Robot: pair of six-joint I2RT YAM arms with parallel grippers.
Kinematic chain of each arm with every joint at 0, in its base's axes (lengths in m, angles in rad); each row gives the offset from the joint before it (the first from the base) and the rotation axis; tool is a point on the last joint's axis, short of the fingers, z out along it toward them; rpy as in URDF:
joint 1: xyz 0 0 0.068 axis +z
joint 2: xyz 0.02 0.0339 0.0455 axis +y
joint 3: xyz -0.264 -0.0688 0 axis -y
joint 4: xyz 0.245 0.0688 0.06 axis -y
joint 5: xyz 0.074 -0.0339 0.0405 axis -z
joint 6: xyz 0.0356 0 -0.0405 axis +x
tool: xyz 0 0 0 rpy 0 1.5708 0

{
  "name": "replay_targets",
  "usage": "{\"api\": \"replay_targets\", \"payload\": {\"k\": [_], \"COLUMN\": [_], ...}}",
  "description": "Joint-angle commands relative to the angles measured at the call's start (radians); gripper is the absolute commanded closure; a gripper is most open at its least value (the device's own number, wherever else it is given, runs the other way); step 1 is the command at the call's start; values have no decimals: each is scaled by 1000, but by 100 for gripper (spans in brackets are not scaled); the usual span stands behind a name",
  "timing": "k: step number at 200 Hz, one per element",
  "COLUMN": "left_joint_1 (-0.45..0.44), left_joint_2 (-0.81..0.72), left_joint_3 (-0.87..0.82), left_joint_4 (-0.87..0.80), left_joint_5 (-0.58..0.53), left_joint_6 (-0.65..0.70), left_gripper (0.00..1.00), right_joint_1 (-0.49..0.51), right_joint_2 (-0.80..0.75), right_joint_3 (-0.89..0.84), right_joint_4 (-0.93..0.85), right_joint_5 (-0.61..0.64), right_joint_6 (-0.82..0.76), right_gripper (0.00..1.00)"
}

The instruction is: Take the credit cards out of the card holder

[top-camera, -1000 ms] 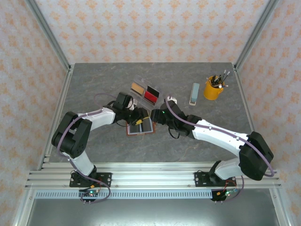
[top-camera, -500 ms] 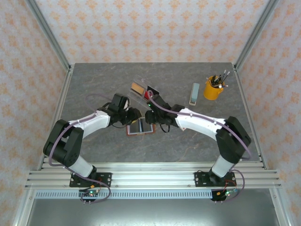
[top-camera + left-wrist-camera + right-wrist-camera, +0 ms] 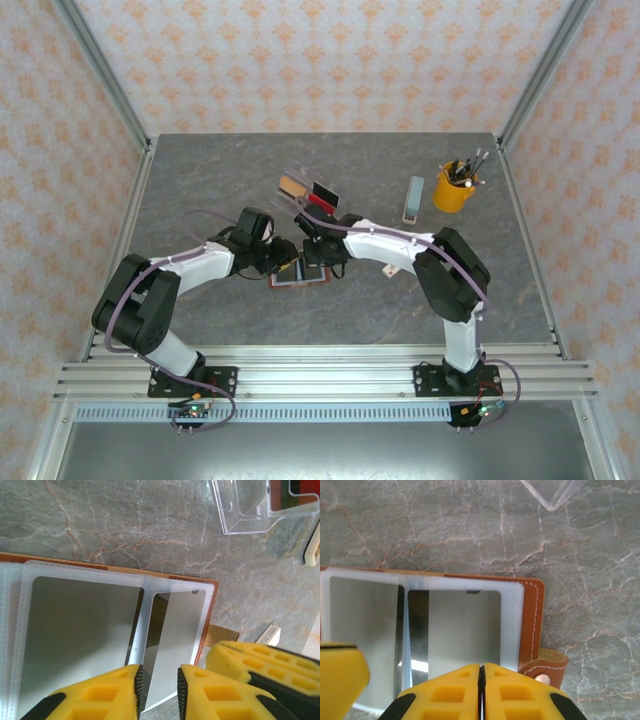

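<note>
The brown leather card holder (image 3: 300,276) lies open on the table with its translucent pockets (image 3: 80,630) up. Grey shows through the pockets, and I cannot tell whether a card is inside. My left gripper (image 3: 159,680) stands narrowly open, with a pocket leaf's lower edge in the gap. My right gripper (image 3: 481,672) is shut at the near edge of the right-hand pocket (image 3: 465,630), beside the snap strap (image 3: 545,667). Whether it pinches the leaf does not show. From above, both grippers (image 3: 287,258) (image 3: 318,250) meet over the holder. Tan (image 3: 292,186) and red and black credit cards (image 3: 322,195) rest in the tray.
The clear acrylic tray (image 3: 300,178) stands just behind the holder, and its corner shows in the left wrist view (image 3: 245,520). At the back right are a yellow cup of pens (image 3: 453,187) and a pale blue bar (image 3: 414,199). Metal posts frame the table.
The right arm has swung left and its gripper has come over the holder and shut. The left gripper's jaws have narrowed and it has shifted slightly along the holder.
</note>
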Motion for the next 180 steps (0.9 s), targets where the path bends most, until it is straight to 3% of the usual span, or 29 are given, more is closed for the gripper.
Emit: {"api": "replay_targets", "payload": {"k": [1, 69, 132, 180], "left_joint_1": [-8, -8, -10, -17], "left_joint_2": [6, 37, 80, 136], "left_joint_3": [36, 62, 82, 103], "left_joint_4": [-33, -60, 30, 51], "left_joint_5": [17, 25, 69, 80], "left_joint_6": [50, 105, 91, 80], "left_gripper": [71, 72, 72, 77], "right_joint_1": [-5, -23, -44, -49], "right_joint_2": [32, 78, 74, 84], "right_joint_3": [42, 65, 9, -20], "right_joint_4": [-61, -47, -6, 19], "right_joint_5": [73, 6, -56, -79], "right_joint_6": [12, 23, 39, 57], "right_gripper": [90, 87, 86, 87]}}
